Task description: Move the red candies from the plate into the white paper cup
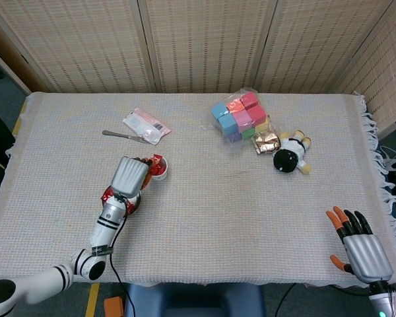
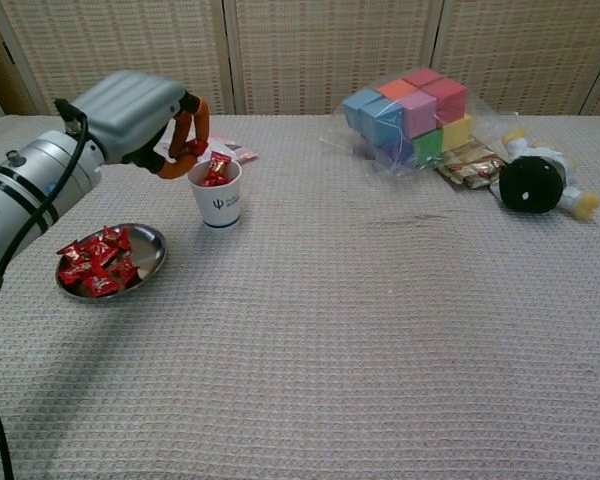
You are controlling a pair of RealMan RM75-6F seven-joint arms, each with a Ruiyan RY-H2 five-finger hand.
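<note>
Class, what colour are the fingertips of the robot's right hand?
Orange on the thumb and two fingers, black on the other two; the right hand shows only in the head view.

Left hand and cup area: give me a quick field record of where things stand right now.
left hand: above the cup's left rim, pinching a red candy
white paper cup: upright, red candies inside
plate: left of the cup, several red candies left
right hand: fingers spread, holding nothing, near table's right front edge
</note>
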